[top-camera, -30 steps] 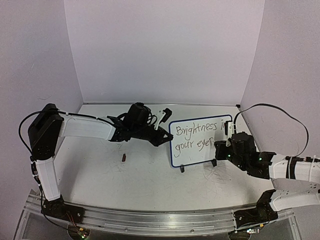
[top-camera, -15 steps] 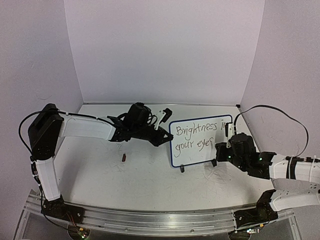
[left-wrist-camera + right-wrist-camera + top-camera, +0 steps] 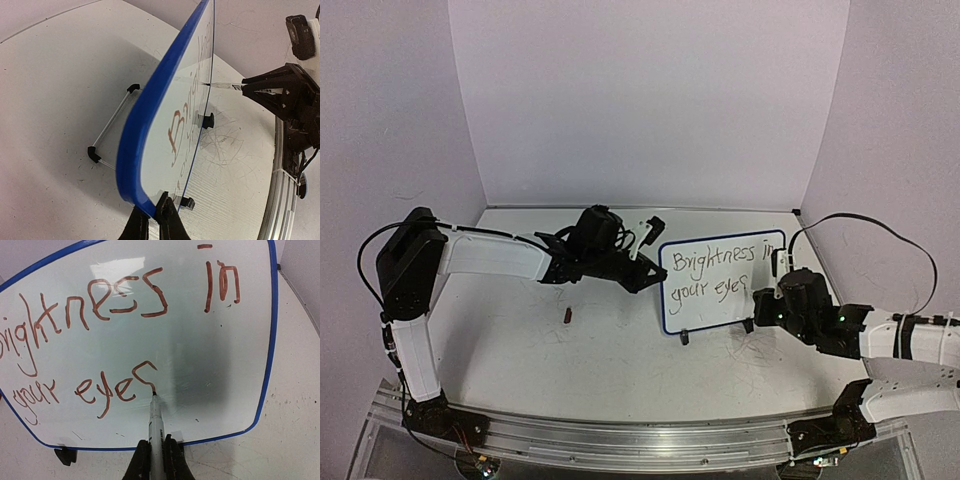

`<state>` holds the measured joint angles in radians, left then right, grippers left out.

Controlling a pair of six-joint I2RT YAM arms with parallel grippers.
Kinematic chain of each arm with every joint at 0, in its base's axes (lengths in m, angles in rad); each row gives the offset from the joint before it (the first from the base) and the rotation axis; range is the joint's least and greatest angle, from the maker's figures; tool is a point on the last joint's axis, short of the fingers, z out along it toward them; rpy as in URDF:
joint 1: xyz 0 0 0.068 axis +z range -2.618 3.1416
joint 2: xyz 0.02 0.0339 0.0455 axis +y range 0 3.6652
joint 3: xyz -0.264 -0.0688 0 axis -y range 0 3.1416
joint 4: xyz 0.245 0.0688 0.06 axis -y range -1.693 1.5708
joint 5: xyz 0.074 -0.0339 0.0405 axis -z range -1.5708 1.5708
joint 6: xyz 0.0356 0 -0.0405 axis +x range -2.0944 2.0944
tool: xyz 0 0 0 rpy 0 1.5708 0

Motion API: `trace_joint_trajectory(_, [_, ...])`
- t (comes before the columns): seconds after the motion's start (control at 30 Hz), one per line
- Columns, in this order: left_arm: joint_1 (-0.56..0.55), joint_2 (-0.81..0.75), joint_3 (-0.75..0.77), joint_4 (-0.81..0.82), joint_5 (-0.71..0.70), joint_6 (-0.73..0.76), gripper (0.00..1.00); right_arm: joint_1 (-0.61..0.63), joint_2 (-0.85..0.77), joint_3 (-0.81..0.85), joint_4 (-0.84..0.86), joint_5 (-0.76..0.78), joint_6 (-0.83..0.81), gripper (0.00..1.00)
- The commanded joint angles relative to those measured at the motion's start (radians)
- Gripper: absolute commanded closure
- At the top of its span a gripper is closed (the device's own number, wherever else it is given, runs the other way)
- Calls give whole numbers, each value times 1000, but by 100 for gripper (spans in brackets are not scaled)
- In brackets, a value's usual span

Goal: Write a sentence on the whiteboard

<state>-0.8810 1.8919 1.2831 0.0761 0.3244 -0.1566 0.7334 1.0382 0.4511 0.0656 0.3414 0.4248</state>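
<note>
The whiteboard (image 3: 720, 312) stands upright on two black feet at the table's middle right, with its blue frame (image 3: 150, 110) seen edge-on in the left wrist view. My left gripper (image 3: 655, 268) (image 3: 151, 201) is shut on the frame's left edge. The sentence (image 3: 125, 295) (image 3: 715, 270) reads "Brightness in your eyes" in two dark reddish lines. My right gripper (image 3: 155, 438) (image 3: 767, 287) is shut on a white marker (image 3: 156, 425). The marker's tip touches the board (image 3: 210, 365) at the lower end of the last "s".
A small dark cap (image 3: 567, 316) lies on the table left of the board. Faint grey scribbles (image 3: 757, 345) mark the tabletop by the board's right foot. Purple walls close in at the back and both sides. A metal rail (image 3: 620, 440) runs along the near edge.
The final "s" of "eyes" has grown as the marker tip moved down the board. My right gripper shifted slightly. The left arm and the board have not moved.
</note>
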Motion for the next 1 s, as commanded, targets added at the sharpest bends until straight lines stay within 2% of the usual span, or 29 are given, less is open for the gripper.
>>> trace_joint_trajectory(0.0, [1, 42, 6, -126, -120, 65, 100, -3, -3, -2, 14, -16, 12, 100])
trace_joint_trajectory(0.3, [1, 41, 6, -125, -121, 65, 100, -3, 37, 11, 81, -35, 10, 100])
trace_joint_trajectory(0.37, [1, 42, 5, -127, -123, 65, 100, -4, 29, 11, 68, -24, 13, 100])
trace_joint_trajectory(0.57, [1, 37, -4, -127, -132, 66, 100, -5, -127, -18, -57, -25, 51, 100])
trace_joint_trajectory(0.97, [1, 40, -7, -127, -127, 60, 100, -11, -103, -2, -73, 36, 60, 100])
